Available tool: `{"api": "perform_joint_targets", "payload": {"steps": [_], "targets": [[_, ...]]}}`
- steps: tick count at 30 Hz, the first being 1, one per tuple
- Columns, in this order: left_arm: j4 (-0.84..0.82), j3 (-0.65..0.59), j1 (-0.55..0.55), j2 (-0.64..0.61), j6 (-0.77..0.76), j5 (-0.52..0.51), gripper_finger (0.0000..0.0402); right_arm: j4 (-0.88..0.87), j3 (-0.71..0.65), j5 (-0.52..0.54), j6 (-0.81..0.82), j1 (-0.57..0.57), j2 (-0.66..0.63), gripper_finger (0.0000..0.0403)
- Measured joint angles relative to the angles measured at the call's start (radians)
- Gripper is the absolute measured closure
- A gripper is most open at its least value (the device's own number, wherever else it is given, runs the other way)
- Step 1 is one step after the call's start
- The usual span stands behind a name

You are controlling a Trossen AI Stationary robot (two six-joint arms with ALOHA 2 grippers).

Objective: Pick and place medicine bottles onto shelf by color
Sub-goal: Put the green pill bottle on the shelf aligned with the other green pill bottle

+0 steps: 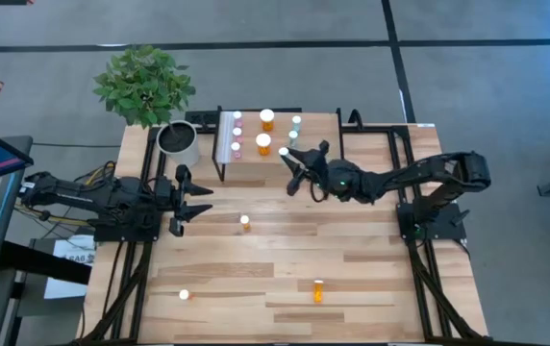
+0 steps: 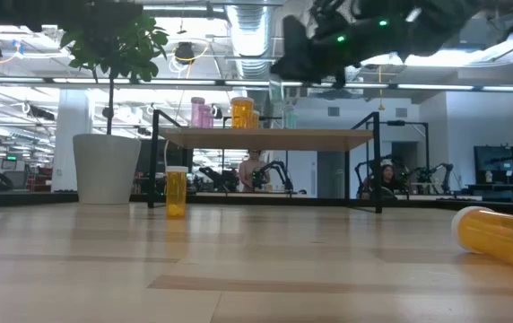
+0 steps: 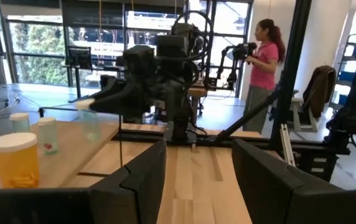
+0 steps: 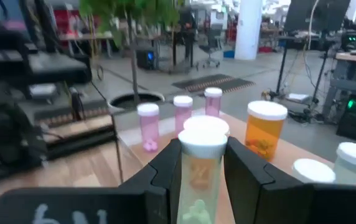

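Note:
The shelf [image 1: 256,168] stands at the table's far side, with pink [image 4: 148,127], orange [image 4: 265,127] and pale green medicine bottles [image 4: 354,163] upright on its top. My right gripper [image 1: 287,156] is over the shelf's near right part, shut on a pale green bottle [image 4: 200,180] with a white cap. Left of the shelf, my left gripper [image 1: 187,202] waits open and holds nothing. On the table a small orange bottle [image 1: 245,221] stands, a larger orange one [image 1: 318,290] lies on its side, and a white-capped one [image 1: 184,295] is near the front. My right gripper pinches the pale green bottle between its two fingers [image 4: 243,171], on the body's sides just under the white cap [image 4: 204,132]. The fingers come level from the table's right. The bottle is upright over the shelf top; whether its base touches the shelf I cannot tell.
A grey-white pot [image 1: 179,141] with a green plant stands at the shelf's left end. Black frame rails [image 1: 405,173] run along both sides of the table. People and other robot arms show in the room beyond the table.

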Motion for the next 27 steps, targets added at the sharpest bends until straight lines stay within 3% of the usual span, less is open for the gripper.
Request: {"api": "perform_joint_targets", "payload": {"steps": [9,17,27], "targets": [[0.007,0.0,0.0,0.0,-0.006,-0.012,0.0229,0.412,-0.28,0.031,0.019,0.002,-0.062,0.0289],[0.041,0.0,0.0,0.0,0.0,-0.038,0.0229,0.387,-0.246,0.024,-0.076,0.001,-0.052,0.0289],[0.038,0.0,0.0,0.0,0.003,-0.038,0.0229,0.262,-0.188,-0.026,-0.053,-0.045,-0.045,0.0289]]}}
